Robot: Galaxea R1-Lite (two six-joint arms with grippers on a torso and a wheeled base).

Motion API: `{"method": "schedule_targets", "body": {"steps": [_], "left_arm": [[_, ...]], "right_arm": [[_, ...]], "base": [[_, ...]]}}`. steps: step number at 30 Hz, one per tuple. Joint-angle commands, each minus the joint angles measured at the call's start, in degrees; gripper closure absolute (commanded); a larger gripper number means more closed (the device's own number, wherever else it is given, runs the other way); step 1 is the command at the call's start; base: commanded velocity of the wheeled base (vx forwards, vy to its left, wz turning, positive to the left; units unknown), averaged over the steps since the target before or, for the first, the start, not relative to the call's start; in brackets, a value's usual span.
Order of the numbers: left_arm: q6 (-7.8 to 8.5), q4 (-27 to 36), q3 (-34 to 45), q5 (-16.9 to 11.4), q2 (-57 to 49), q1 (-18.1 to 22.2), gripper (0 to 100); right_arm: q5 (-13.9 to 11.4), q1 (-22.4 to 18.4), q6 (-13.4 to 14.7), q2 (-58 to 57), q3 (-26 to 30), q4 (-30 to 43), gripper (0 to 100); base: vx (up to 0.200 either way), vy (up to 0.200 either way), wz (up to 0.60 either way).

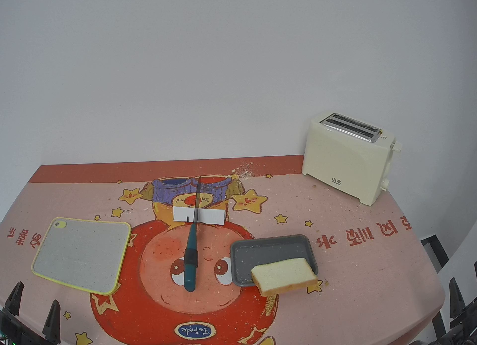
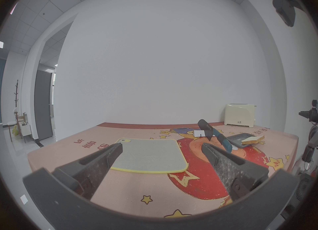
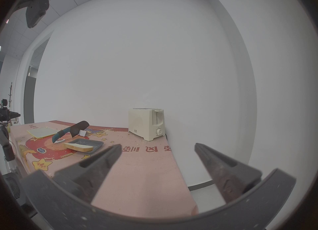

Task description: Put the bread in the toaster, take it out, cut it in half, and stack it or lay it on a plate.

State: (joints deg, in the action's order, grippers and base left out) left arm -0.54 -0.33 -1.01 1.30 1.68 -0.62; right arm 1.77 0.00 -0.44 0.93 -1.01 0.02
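Resting bread slice point(image 1: 284, 275): lower centre-right, overlapping the near edge of the grey tray point(image 1: 263, 254).
Toaster point(image 1: 348, 162): right, upright.
Knife point(image 1: 191, 256): centre, blade propped on the white block point(image 1: 208, 215).
Cutting board point(image 1: 82, 254): lower left.
Left gripper point(image 2: 161, 146): released.
Right gripper point(image 3: 157, 147): released.

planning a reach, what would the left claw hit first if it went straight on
Likely the board, dead ahead of the left claw; travelling level above the table, it might clear it and reach the wall. Depth unclear.
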Motion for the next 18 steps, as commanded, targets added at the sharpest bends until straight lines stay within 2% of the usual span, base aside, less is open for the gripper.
{"method": "schedule_targets", "body": {"steps": [1, 18], "left_arm": [[0.01, 0.0, 1.0, 0.0, 0.1, 0.0, 0], [0.01, 0.0, 1.0, 0.0, 0.1, 0.0, 0]], "right_arm": [[0.0, 0.0, -0.1, -0.9, 0.9, 0.0, 0], [-0.1, 0.1, 0.3, -0.9, 0.9, 0.0, 0]], "base": [[0.000, 0.000, 0.00], [0.000, 0.000, 0.00]]}}
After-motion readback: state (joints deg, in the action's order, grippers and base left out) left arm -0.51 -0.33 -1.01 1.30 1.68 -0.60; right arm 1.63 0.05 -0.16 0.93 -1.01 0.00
